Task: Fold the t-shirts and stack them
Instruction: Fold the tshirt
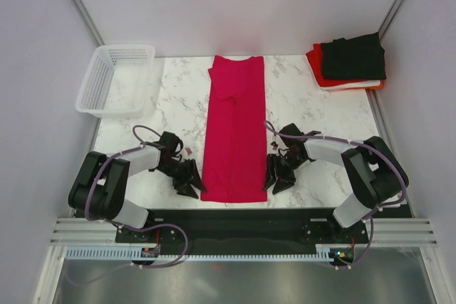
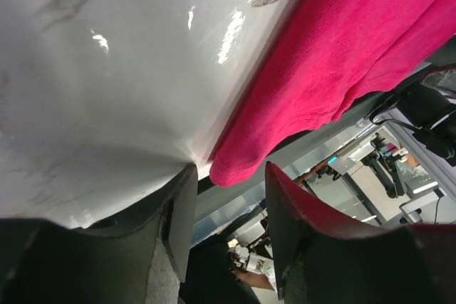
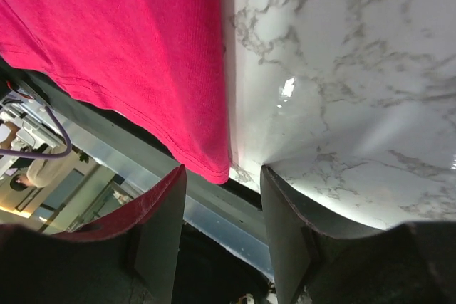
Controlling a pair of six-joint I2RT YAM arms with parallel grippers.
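The glossy marbled desk [image 1: 328, 112] carried a long, fine-ribbed crimson t-shirt [image 1: 235, 129], a narrow strip between the left tool [image 1: 192, 181] and right tool [image 1: 274, 176]. The wrist views showed both tools spread, each straddling a soft hem corner.
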